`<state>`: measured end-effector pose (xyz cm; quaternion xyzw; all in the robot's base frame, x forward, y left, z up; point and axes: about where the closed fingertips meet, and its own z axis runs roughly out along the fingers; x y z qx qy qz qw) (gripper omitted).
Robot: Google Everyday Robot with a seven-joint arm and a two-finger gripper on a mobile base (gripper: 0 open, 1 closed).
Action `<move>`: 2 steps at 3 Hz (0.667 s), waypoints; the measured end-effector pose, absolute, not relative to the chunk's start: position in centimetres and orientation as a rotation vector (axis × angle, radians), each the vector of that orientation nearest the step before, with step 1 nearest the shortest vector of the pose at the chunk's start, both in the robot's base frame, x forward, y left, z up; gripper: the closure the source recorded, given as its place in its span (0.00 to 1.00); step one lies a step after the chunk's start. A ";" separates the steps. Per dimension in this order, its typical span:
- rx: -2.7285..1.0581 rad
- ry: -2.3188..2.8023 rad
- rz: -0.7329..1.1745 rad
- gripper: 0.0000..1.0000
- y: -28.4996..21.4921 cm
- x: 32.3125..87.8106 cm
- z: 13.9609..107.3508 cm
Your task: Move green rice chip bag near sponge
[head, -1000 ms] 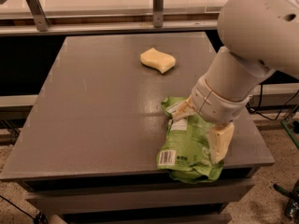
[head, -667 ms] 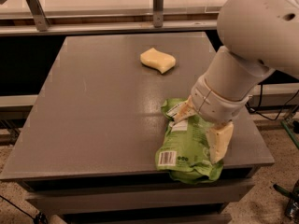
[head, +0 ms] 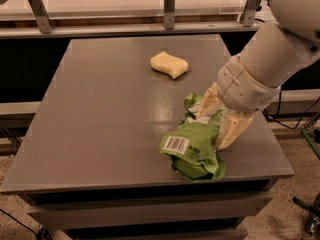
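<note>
The green rice chip bag is a crinkled light-green foil bag with a white barcode label. It is at the table's front right, with its far end lifted up. My gripper comes down from the right. Its cream fingers are closed on the bag's far end, one on each side. The pale-yellow sponge with wavy sides lies flat on the table, farther back and a little left of the bag, well apart from it.
The grey table has its front edge just below the bag and its right edge under my arm. A rail with metal posts runs behind the table. Cables lie on the floor at the right.
My arm has risen and shifted slightly. The bag has moved up and a little left with it, and its barcode end now sits higher.
</note>
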<state>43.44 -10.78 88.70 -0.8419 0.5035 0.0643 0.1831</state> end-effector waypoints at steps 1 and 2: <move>-2.383 1.423 0.179 1.00 -10.9 43.4 88.4; -2.405 1.434 0.066 1.00 -11.7 45.1 90.7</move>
